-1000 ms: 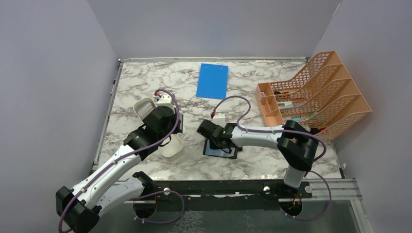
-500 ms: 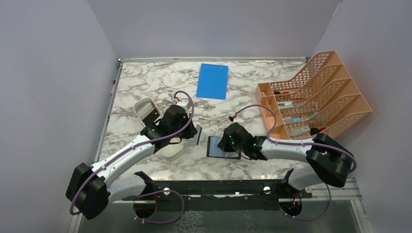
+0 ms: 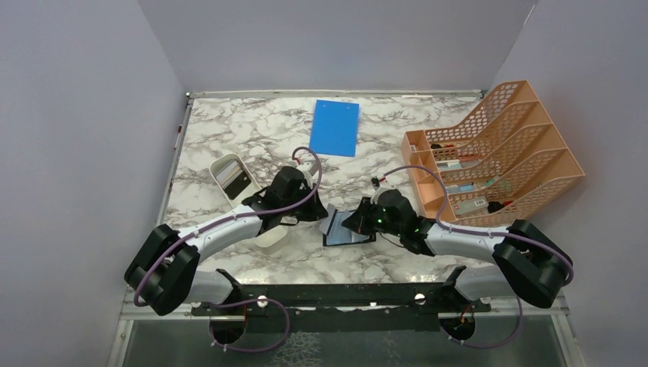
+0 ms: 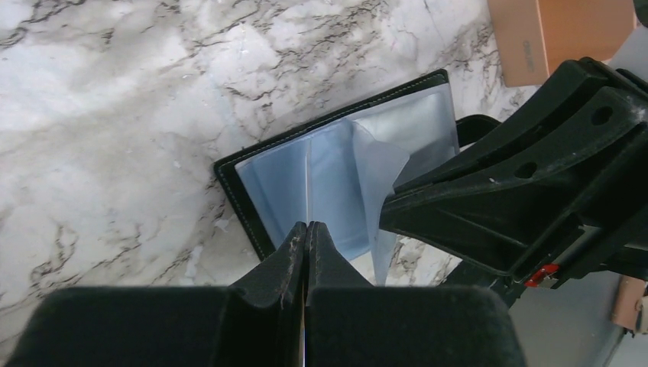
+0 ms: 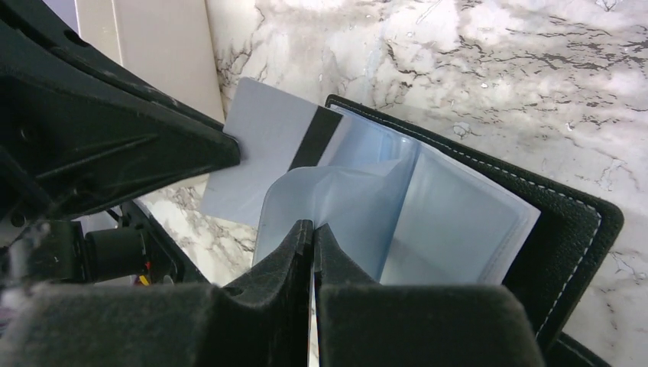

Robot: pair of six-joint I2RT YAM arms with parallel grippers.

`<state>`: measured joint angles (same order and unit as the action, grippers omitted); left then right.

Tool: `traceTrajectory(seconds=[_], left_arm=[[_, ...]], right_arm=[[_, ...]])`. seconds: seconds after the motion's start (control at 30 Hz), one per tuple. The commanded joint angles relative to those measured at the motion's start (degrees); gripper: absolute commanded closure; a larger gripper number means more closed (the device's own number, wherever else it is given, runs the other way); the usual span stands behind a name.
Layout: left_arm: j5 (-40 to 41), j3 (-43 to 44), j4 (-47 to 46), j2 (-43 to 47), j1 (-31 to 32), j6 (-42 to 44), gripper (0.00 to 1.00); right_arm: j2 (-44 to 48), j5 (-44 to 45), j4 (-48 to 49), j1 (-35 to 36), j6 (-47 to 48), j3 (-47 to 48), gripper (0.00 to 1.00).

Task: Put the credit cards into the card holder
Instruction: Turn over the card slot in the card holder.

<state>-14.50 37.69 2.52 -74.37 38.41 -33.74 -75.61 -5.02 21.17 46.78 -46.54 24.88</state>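
Marbled tabletop (image 3: 229,130), card holder (image 3: 348,228) open; grey walls (image 3: 344,38).

The left claw (image 3: 321,215) has swung from the white tray (image 3: 271,240), bringing a credit card (image 5: 267,145) up to the right claw (image 3: 359,220), which has stayed over the card holder (image 3: 348,234).

Two robot arms reach in over a marble table (image 3: 229,130) and meet in the middle. A black card holder (image 3: 350,234) lies open and flat there, its inside pale blue. The left gripper (image 3: 319,215) is at its left edge. The right gripper (image 3: 354,222) is on top of it. A white tray (image 3: 231,175) lies to the left. A blue board (image 3: 335,127) lies at the back. An orange rack (image 3: 504,145) stands on the right.
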Motion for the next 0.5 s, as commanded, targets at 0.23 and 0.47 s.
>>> traceTrajectory(seconds=[0.23,0.47], left_arm=[[-5.2,-0.5,-11.0,-4.3,3.0,-5.3,1.0],[-6.4,-0.7,-15.6,-6.4,5.2,-8.1,1.0]], right_arm=[[0.4,-0.5,-4.2,-1.2,1.3,0.6,0.75],[6.9,3.3,-22.6,-1.2,2.9,5.5,0.6]])
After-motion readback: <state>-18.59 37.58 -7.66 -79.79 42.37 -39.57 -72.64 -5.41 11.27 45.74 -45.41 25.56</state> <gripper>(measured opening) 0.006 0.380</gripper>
